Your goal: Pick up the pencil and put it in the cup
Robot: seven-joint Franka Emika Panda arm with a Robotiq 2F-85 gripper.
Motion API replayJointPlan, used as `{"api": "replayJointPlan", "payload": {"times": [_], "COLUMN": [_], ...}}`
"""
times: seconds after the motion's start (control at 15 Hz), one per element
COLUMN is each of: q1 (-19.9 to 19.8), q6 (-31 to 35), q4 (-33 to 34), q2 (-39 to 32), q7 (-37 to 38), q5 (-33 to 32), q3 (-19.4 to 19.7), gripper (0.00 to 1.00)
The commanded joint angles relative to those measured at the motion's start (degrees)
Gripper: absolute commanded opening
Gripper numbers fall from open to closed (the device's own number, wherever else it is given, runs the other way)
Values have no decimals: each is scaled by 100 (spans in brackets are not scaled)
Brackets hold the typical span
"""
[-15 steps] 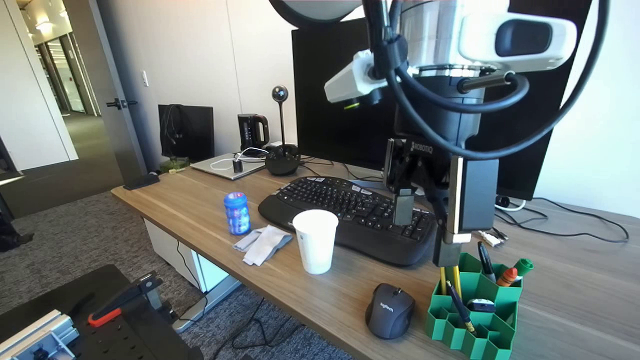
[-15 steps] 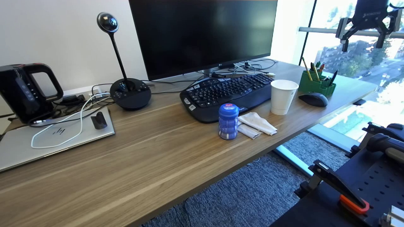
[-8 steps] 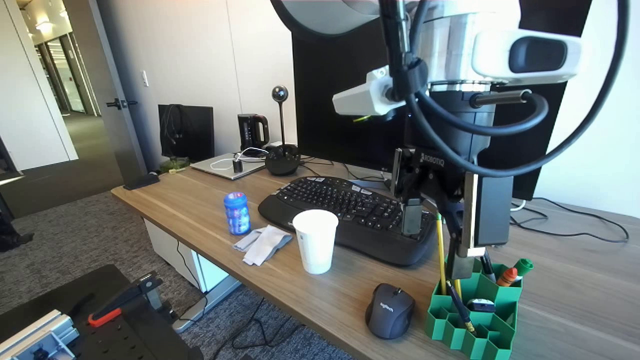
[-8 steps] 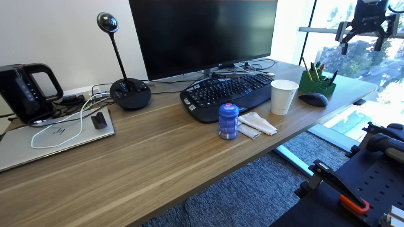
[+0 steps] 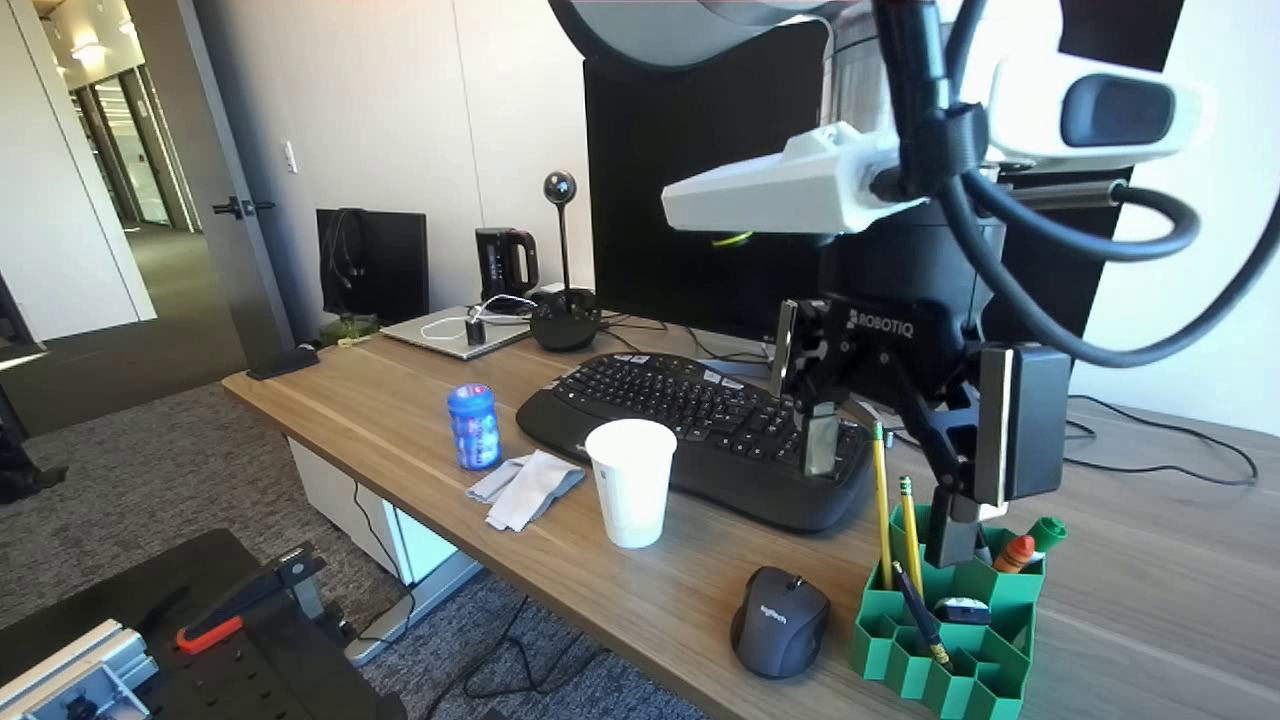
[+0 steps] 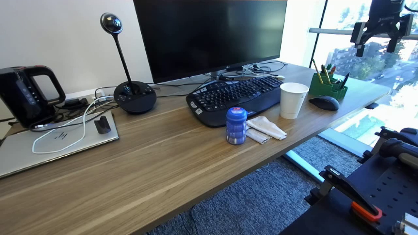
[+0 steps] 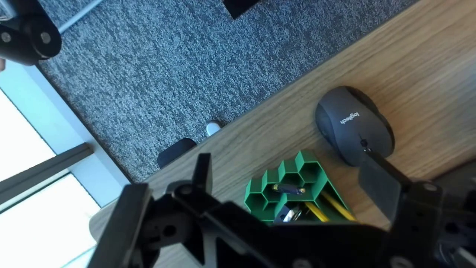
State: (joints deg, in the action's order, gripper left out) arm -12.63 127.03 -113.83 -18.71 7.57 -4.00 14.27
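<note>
Lowered slightly, black gripper (image 5: 886, 490), jaws spread, above green honeycomb holder (image 5: 885, 655), two yellow pencils (image 5: 882, 505) inside, tapered white disposable cup (image 5: 633, 490) near front edge of wood-grain bench (image 5: 690, 565)

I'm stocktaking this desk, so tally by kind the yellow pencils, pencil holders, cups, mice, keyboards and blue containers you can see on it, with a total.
Yellow pencils: 2
Holder: 1
Cup: 1
Mouse: 1
Keyboard: 1
Blue container: 1
Total: 7
</note>
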Motion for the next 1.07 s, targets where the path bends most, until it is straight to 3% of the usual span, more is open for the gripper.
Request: {"api": "replayJointPlan", "payload": {"times": [0.0, 0.53, 1.0], "q1": [-95, -29, 108], "q6": [-73, -18, 185], "q4": [86, 16, 94], "q2": [-15, -2, -306], "q7": [-286, -134, 474], "q5": [126, 5, -279], "q3": [-63, -19, 57], "gripper": [100, 100, 100]}}
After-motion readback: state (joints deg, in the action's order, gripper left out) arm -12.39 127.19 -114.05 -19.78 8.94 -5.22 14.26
